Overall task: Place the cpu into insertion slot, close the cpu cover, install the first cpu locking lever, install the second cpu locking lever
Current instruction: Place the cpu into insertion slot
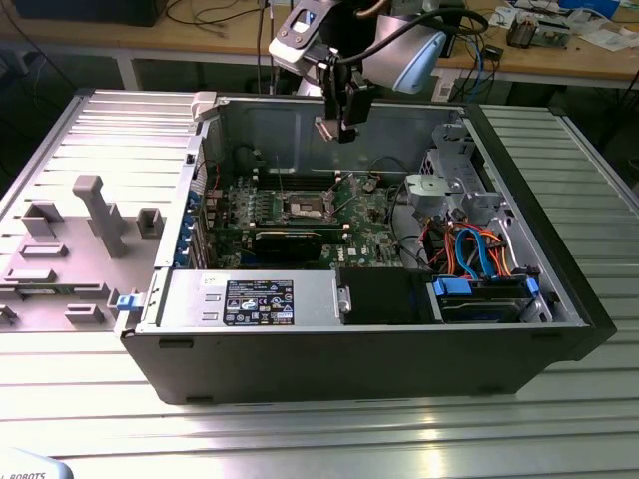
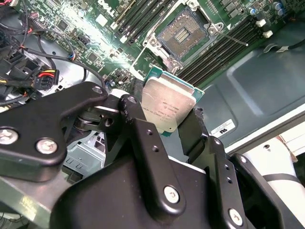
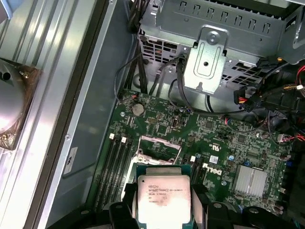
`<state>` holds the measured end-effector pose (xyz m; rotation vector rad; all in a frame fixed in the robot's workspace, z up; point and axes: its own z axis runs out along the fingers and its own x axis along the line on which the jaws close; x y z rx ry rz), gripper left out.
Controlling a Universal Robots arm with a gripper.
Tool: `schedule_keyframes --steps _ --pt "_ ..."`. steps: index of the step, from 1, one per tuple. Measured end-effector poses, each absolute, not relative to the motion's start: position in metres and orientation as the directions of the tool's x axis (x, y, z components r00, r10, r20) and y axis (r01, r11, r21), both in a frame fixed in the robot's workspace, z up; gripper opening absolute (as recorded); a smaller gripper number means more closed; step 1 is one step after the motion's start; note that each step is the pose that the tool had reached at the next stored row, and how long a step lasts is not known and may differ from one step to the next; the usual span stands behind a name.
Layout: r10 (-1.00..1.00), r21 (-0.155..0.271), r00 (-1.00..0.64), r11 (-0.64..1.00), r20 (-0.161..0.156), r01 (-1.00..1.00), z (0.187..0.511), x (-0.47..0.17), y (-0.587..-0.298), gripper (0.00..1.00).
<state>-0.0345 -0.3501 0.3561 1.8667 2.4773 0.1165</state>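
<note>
Listed from the exterior view's left to its right.

1. Tabletop: ribbed metal, carrying everything below.
2. Tray: grey, with moulded upright blocks, lying flat just beside the case.
3. Computer case: black, lying on its side with the open face upward.
4. Power supply: silvery box with a dark label, set along the near wall inside the case.
5. Motherboard: green, flat on the case floor; also seen in the first wrist view.
6. Insertion slot: square socket with a metal rim and dark centre, in the middle of the motherboard. Its centre lies uncovered, with the contact field visible in the second wrist view; in the first wrist view it sits just beyond the chip's far edge. Nothing is seated in it.
7. Memory slots: long, black, running alongside the socket.
8. Black card: long, standing on the motherboard, nearer the camera than the socket.
9. My gripper: hanging above the case near its far wall, clenched on the cpu. My black fingers press two opposite edges.
10. Cpu: flat square, silvery top, green border, held in the air clear of the motherboard and apart from the socket; seen in both wrist views.
11. Drive cage: perforated grey metal.
12. Cables: blue and orange, bundled at the near right corner.
</note>
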Motion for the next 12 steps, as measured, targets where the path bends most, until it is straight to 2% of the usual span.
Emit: schedule_keyframes --steps 12 --pt "0.974 0.076 -0.227 0.225 0.013 0.971 0.341 -0.036 -0.35 0.54"
